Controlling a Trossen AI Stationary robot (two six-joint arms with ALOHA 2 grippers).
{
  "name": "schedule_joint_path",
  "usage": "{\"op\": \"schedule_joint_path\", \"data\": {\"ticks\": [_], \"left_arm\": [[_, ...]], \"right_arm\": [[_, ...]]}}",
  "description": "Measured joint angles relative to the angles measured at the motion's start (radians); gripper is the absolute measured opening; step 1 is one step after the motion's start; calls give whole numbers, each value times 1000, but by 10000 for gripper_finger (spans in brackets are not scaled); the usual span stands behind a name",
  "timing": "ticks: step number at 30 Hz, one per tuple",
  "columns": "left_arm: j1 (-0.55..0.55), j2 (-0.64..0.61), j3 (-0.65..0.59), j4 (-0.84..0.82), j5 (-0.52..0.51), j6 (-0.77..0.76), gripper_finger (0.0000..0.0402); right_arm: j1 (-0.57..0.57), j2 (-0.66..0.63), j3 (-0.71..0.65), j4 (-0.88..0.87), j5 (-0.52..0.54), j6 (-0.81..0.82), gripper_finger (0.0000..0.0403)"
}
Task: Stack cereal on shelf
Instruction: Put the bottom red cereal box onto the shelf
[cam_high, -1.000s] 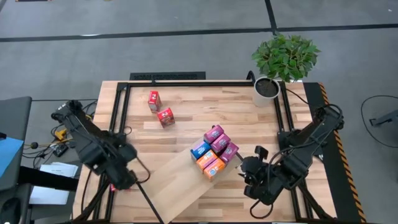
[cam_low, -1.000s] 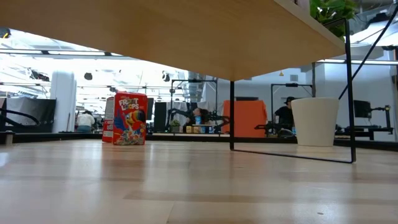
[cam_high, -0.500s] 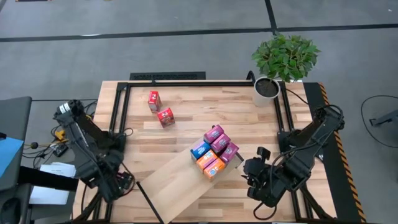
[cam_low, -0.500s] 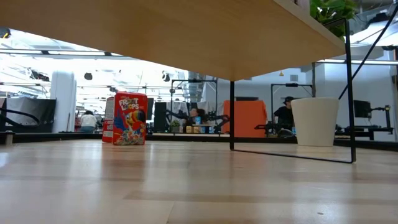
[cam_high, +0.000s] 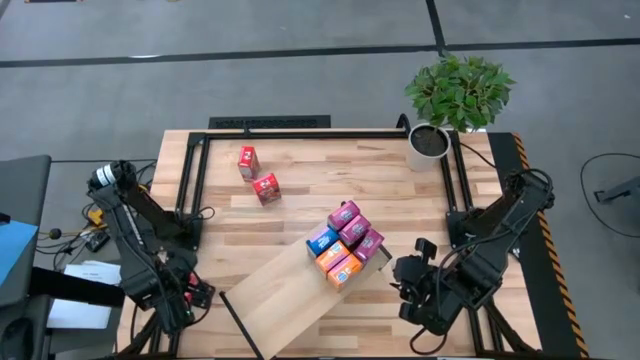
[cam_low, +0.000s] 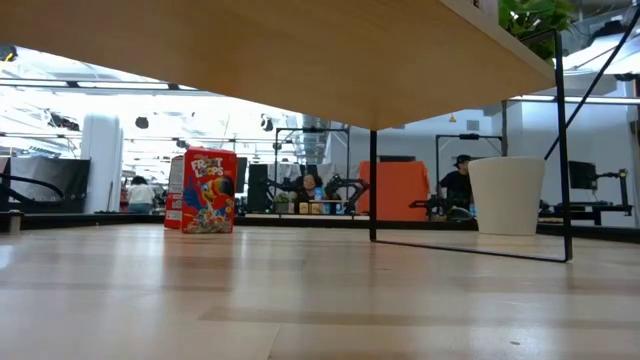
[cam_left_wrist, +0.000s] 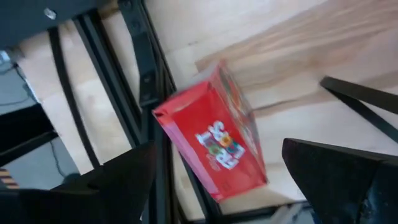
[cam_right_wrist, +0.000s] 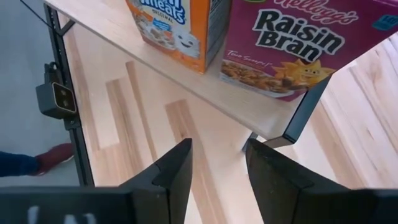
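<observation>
cereal box (cam_left_wrist: 214, 146) red, lying slantwise near shelf (cam_high: 290, 295) | left tool (cam_left_wrist: 217, 186) fingers apart | right tool (cam_right_wrist: 217, 180) empty

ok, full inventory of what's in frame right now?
shelf: 1, pale wood with black frame, lying slanted on the table's near middle.
boxes on shelf: 6, magenta, blue and orange, clustered at its far end.
loose red boxes: 2, far left of the table.
red box: 1, by the left frame rail, under the left gripper.
plant: 1, green in a white pot, far right corner.
left gripper: open, near left edge.
right gripper: empty, beside the shelf's end.
</observation>
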Motion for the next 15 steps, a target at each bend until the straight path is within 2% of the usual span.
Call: {"op": "schedule_joint_path", "data": {"ticks": [10, 15], "left_arm": [[-1, -2, -89, 180, 36, -7, 336], [-2, -1, -106, 193, 77, -15, 336]], "right_arm": [[0, 0, 0, 6, 0, 8, 166], [-3, 0, 0, 6, 0, 5, 162]]}}
